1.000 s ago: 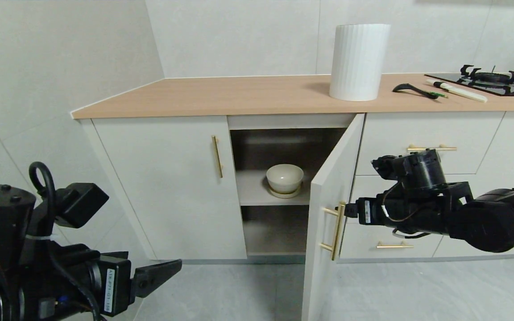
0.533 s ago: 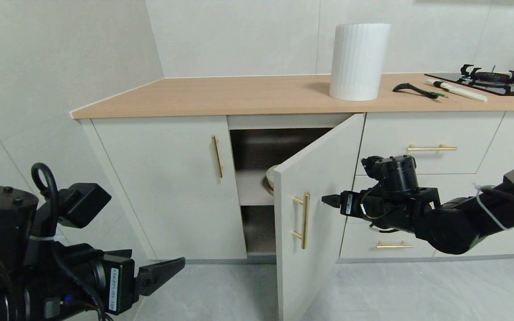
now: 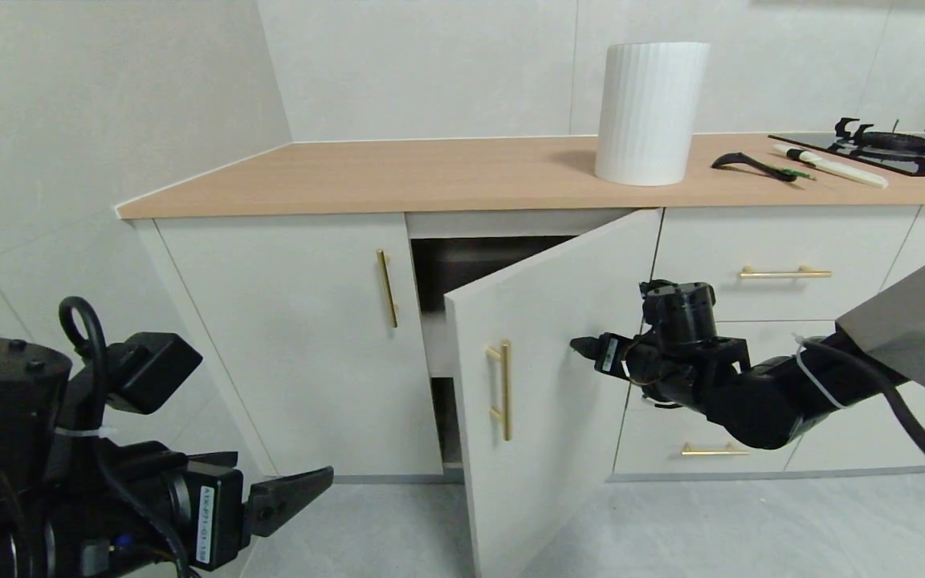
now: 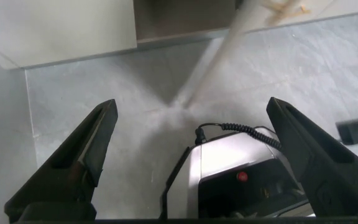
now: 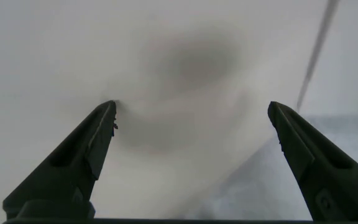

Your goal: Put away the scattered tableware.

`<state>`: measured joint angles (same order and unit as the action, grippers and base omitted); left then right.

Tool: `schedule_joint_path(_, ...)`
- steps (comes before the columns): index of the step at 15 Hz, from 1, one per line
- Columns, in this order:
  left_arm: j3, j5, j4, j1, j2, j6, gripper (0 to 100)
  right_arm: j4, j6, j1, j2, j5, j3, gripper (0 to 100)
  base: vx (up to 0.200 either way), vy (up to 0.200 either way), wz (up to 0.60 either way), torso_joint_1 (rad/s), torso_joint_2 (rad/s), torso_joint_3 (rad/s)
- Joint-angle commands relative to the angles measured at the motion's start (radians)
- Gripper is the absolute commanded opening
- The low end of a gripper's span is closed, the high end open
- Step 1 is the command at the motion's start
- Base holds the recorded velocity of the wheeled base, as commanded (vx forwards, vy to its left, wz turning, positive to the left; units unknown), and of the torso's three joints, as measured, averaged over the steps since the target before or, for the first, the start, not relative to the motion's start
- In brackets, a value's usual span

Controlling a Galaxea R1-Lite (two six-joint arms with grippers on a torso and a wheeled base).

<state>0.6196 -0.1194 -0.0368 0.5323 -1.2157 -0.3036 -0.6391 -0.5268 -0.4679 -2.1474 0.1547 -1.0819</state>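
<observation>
Right pincer (image 3: pixel 583 347) spread wide against the half-closed cabinet door (image 3: pixel 543 385). Left pincer (image 4: pixel 191 112) open too, low over the floor (image 4: pixel 135 81).

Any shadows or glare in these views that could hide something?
Head view: the white canister throws a soft shadow leftward on the countertop; the cabinet opening behind the door is dark. Right wrist view: a diffuse dark patch on the door ahead of the right gripper. Left wrist view: floor softly lit, no hard shadows.
</observation>
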Motion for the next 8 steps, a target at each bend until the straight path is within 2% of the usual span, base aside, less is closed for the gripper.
schedule_joint_path(1,-0.001,0.000,0.000,0.000,-0.002,0.000,100,0.001,-0.001,-0.002,-0.028,0.002,-0.010,100,0.200,0.000,0.00,0.017,0.00,-0.002)
schedule_joint_path(3,-0.001,0.001,0.000,0.001,-0.001,0.001,100,-0.001,-0.002,-0.002,-0.028,0.003,-0.010,100,0.200,0.000,0.00,0.002,0.00,-0.002)
schedule_joint_path(8,-0.003,0.001,0.000,0.012,-0.004,0.000,100,-0.050,-0.012,-0.002,-0.035,0.008,-0.012,100,0.000,0.000,0.00,0.000,0.00,0.000)
